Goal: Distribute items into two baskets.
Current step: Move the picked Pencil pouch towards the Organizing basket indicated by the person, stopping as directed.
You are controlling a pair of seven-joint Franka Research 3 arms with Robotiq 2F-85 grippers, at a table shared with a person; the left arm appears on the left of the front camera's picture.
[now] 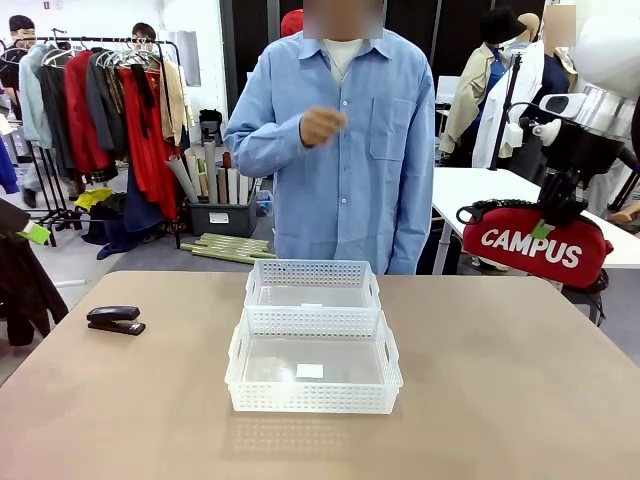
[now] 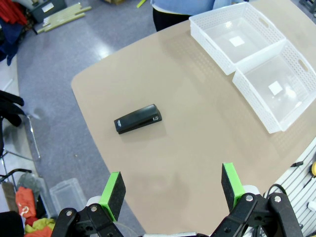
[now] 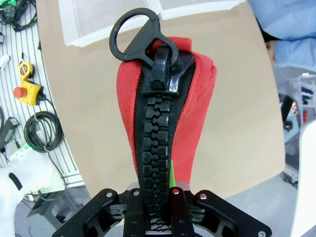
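Note:
My right gripper (image 1: 556,205) is shut on the red "CAMPUS" pouch (image 1: 538,248), which hangs high above the table's far right edge. In the right wrist view the pouch (image 3: 197,113) rises between the jaws, its black zip and ring pull facing the camera. The black stapler (image 1: 115,320) lies on the table at the left; in the left wrist view the stapler (image 2: 138,119) is well below and ahead of my open left gripper (image 2: 173,190). Two white baskets stand mid-table, one behind the other, both holding nothing.
A person in a blue shirt (image 1: 340,150) stands at the far side with one hand raised to the chest. A clothes rack (image 1: 110,100) and a bin of rolls (image 1: 215,205) stand beyond the table. A white table (image 1: 480,195) is behind on the right.

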